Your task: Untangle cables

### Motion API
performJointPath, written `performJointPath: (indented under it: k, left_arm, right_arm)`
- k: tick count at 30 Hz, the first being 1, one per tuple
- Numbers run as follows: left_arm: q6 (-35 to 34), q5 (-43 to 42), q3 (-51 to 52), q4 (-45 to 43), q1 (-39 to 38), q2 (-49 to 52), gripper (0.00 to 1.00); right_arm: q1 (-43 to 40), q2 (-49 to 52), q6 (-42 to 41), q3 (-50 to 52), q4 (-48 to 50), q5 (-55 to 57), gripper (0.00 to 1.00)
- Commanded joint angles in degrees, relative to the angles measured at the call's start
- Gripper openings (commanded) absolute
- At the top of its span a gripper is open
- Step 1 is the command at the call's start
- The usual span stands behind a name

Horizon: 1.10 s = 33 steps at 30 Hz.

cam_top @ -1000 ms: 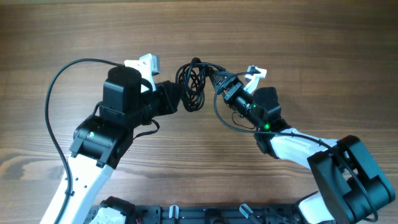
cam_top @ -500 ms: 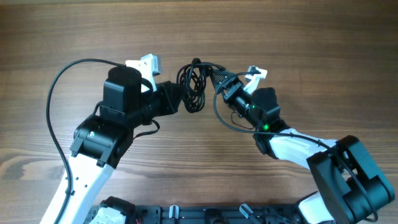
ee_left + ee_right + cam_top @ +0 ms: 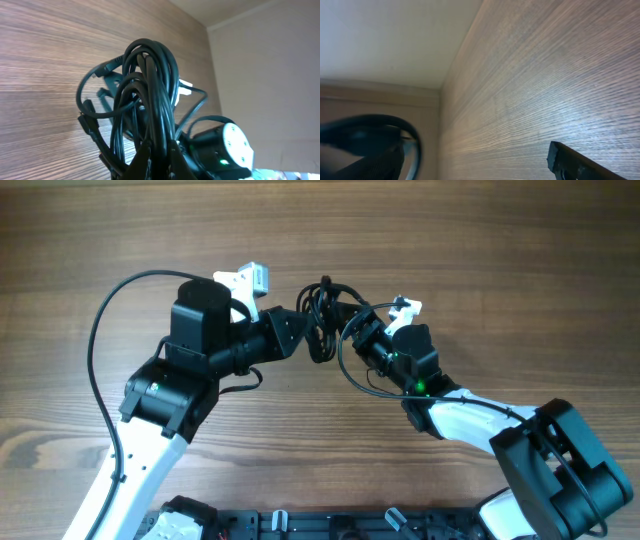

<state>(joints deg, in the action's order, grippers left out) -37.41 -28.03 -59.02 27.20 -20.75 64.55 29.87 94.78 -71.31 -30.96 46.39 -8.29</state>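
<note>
The cables [image 3: 323, 315] are one tangled black bundle held above the table between my two arms. My left gripper [image 3: 303, 335] is shut on the bundle's lower strands. In the left wrist view the bundle [image 3: 150, 85] loops up from the pinched jaws of the left gripper [image 3: 160, 157], with small plug ends [image 3: 87, 125] hanging at the left. My right gripper [image 3: 353, 330] sits just right of the bundle. In the right wrist view its fingers [image 3: 575, 162] stand wide apart with the table between them and a black cable loop at the lower left, so the right gripper [image 3: 475, 170] is open and empty.
The wooden table [image 3: 480, 260] stretches all around. The left arm's thick black wire [image 3: 100, 350] arcs out to the left. The right arm's wire [image 3: 350, 375] loops below its gripper. A black rail [image 3: 300, 525] runs along the front edge.
My left gripper has moved right and a little up with the bundle. The bundle is now bunched narrower against the right gripper, which shifted slightly down.
</note>
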Motion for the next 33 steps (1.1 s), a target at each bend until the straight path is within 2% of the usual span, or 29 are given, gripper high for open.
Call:
performJointPath:
  k: [1,4,8,12,14,17,19,22,24,28,31,33]
  left_arm:
    - [-0.55,-4.76,-1.05,-1.09,-0.39,-0.42,0.04]
    - [-0.48,-3.52,-1.05,-1.07,-0.31,-0.42,0.04]
    - [-0.50,3.30,-1.05,-0.70,1.64,-0.42,0.04]
    - [-0.50,4.28,-1.05,-0.85,7.37,-0.42,0.04]
    - [-0.33,2.36,-1.05,-0.87,11.23,-0.42,0.04]
    - [-0.33,-5.88,-1.05,-0.85,16.98,-0.42,0.04]
    - [-0.35,-13.49,-1.05,-0.87,20.57,-0.42,0.04]
    - [-0.57,-18.69,-1.05,-0.87,22.49,-0.42,0.04]
    - [-1.66,-22.80,-1.05,-0.92,23.32,-0.42,0.04]
    - [-4.31,-25.88,-1.05,-1.38,23.67,-0.42,0.04]
    - [-6.84,-27.32,-1.05,-2.47,23.67,-0.42,0.04]
    - [-6.84,-27.28,-1.05,-2.43,23.67,-0.39,0.04]
  right_arm:
    - [0.17,-0.59,0.76,-0.48,-0.24,1.68,0.94]
    - [0.13,-0.61,0.61,-0.48,0.90,-0.11,0.93]
    - [0.11,-0.61,1.05,-0.48,3.13,-5.57,0.92]
    - [0.11,-0.61,10.03,-0.48,4.42,-10.82,0.91]
    - [0.13,-0.61,15.85,-0.48,4.42,-13.49,0.91]
    - [0.13,-0.61,22.86,-0.48,4.81,-14.99,0.92]
    - [0.13,-0.61,26.53,-0.48,9.03,-17.79,0.91]
    - [0.13,-0.61,26.03,-0.48,16.41,-21.33,0.88]
    - [0.11,-0.61,21.68,-0.48,20.79,-22.01,0.88]
    - [0.11,-0.61,17.68,-0.48,23.78,-21.62,0.88]
    - [0.11,-0.61,17.03,-0.48,24.57,-21.29,0.80]
    - [0.11,-0.61,17.05,-0.48,25.27,-21.14,0.68]
